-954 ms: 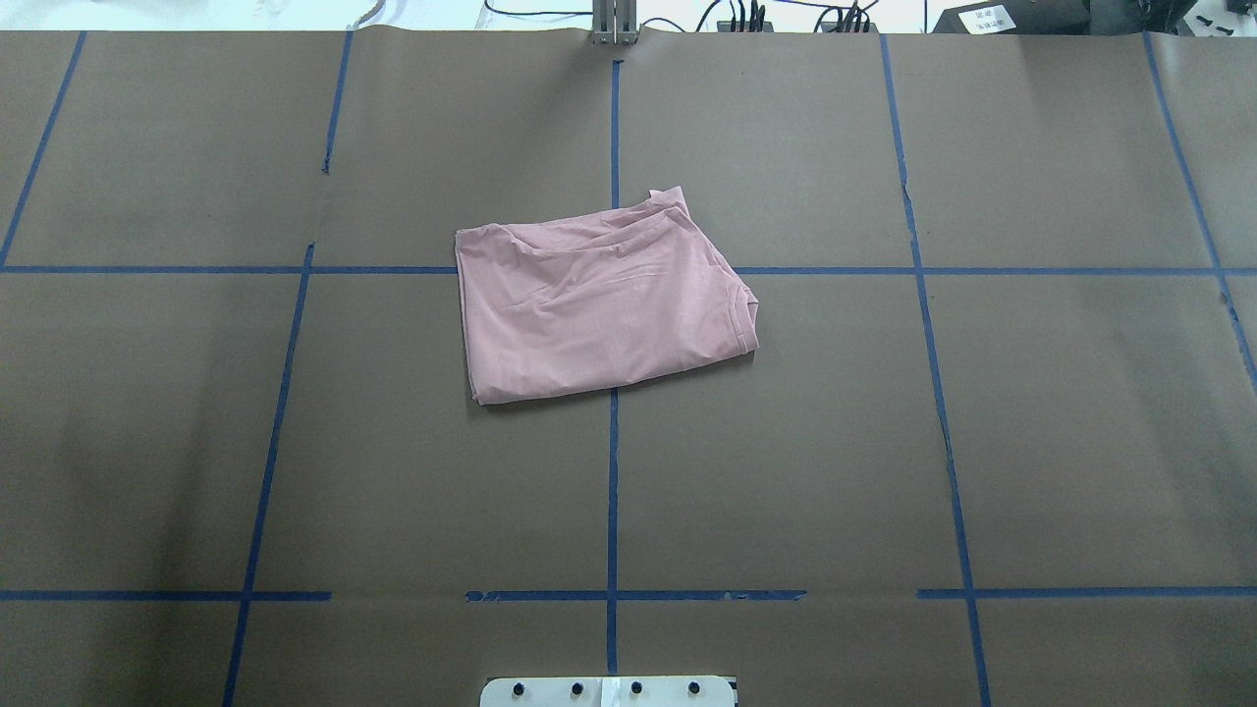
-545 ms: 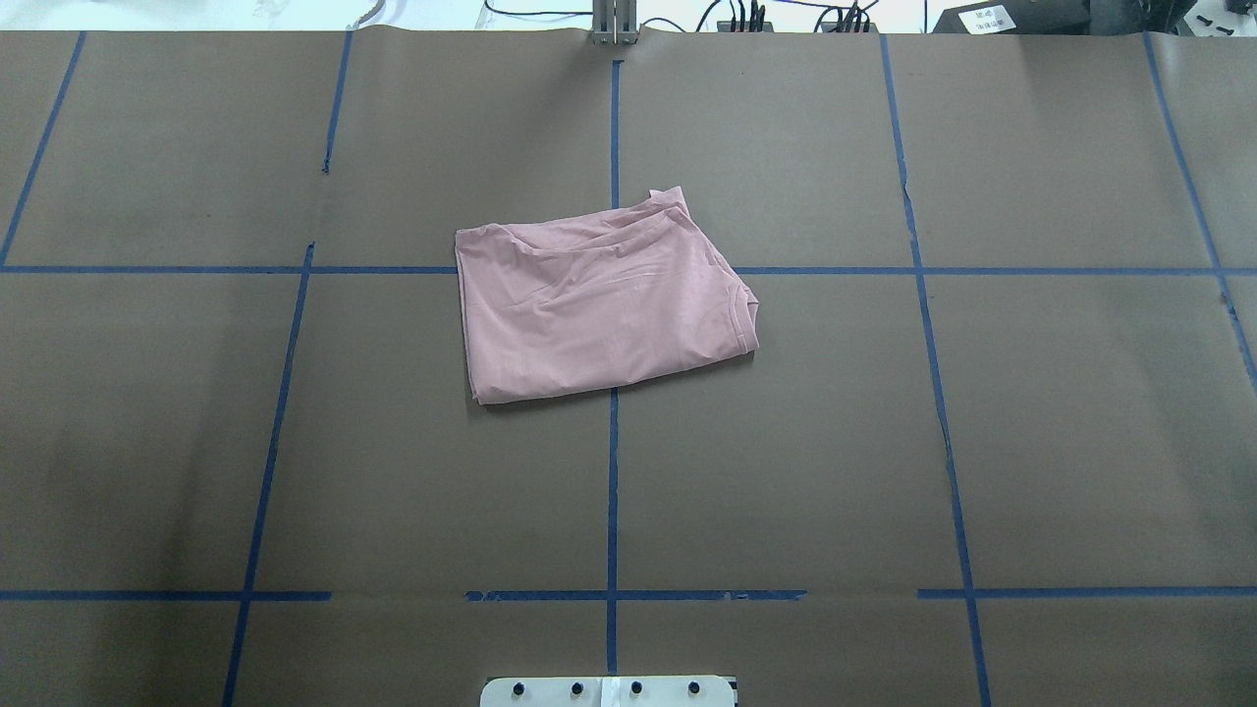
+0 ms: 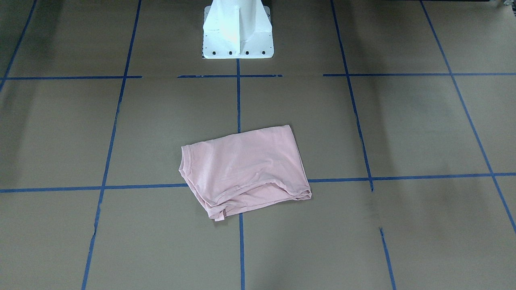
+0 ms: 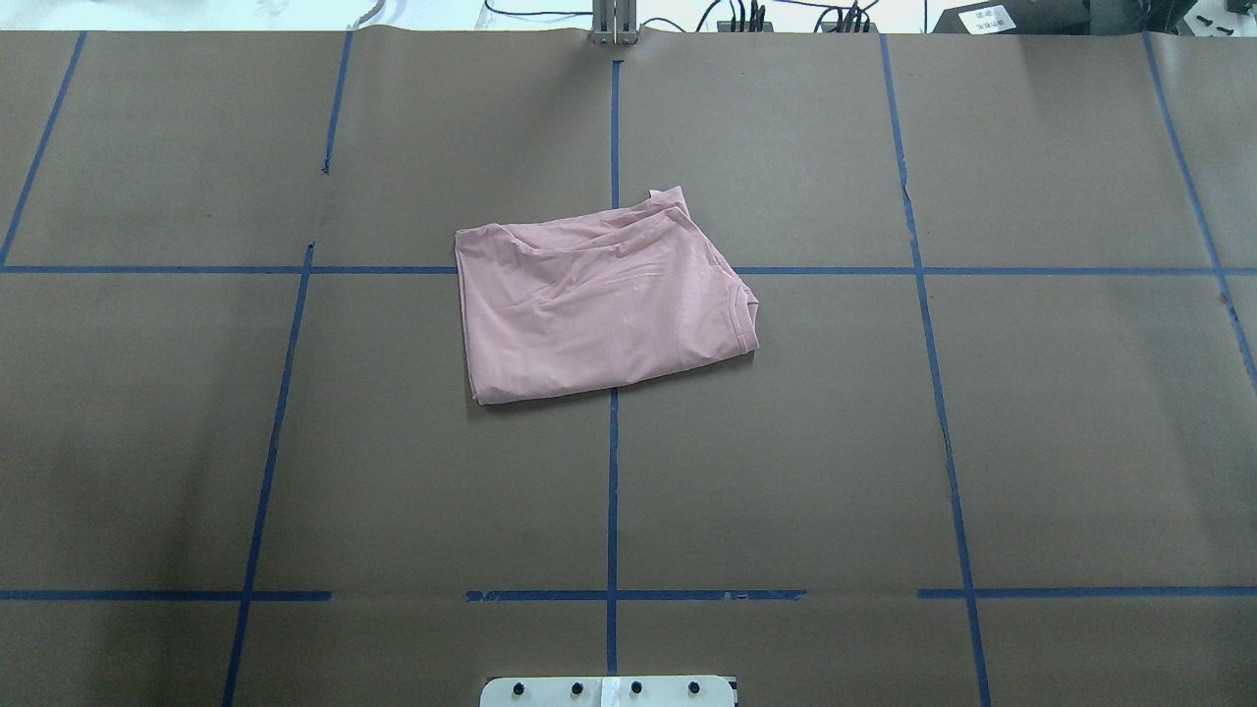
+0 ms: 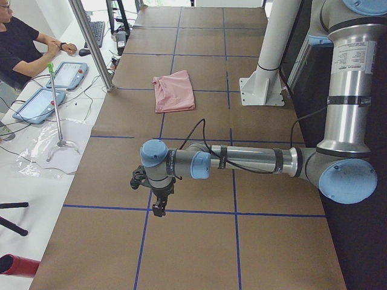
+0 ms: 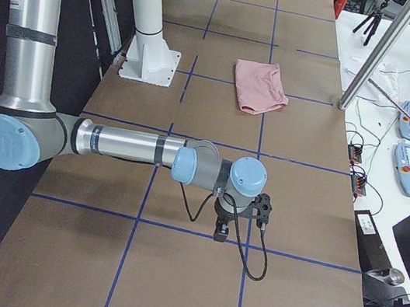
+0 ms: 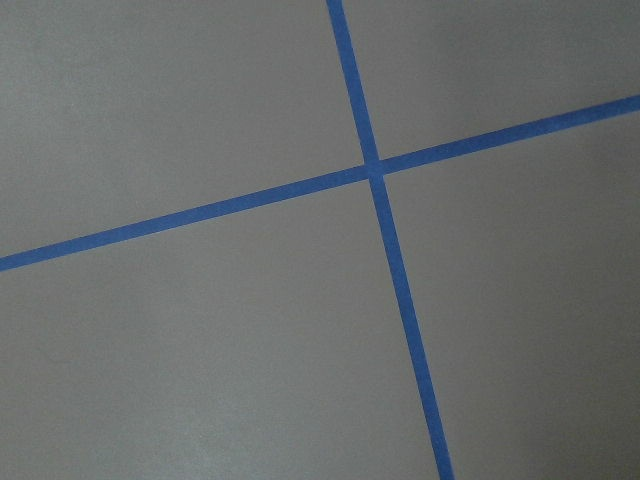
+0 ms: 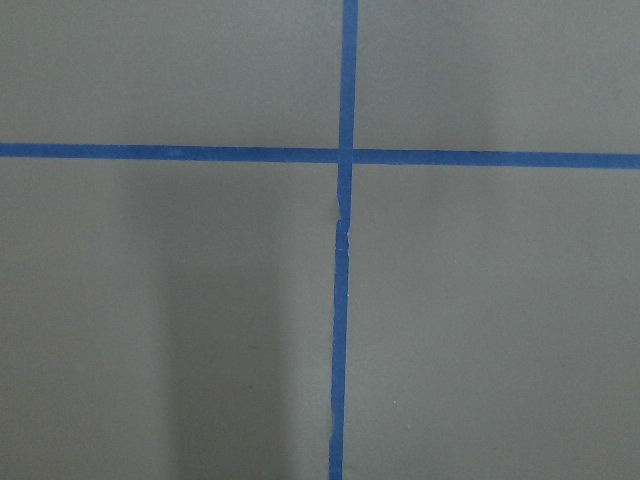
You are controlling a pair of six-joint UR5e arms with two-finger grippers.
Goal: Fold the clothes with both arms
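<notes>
The clothes are one pale pink T-shirt (image 4: pixel 599 309), folded into a rough rectangle and lying flat near the table's middle, over a crossing of blue tape lines; it also shows in the front view (image 3: pixel 246 171). No cartoon print faces up. The arms are far from it. My left gripper (image 5: pixel 158 208) hangs over the table's left end, on the near arm in the left side view. My right gripper (image 6: pixel 219 235) hangs over the right end. Whether either is open or shut I cannot tell. Both wrist views show only brown paper and tape.
Brown paper with a blue tape grid (image 4: pixel 612 491) covers the table. The white pedestal base (image 3: pixel 237 36) stands at the robot's edge. A person (image 5: pixel 18 48) sits beyond the far edge by tablets (image 5: pixel 66 75) and a metal post (image 5: pixel 91 42).
</notes>
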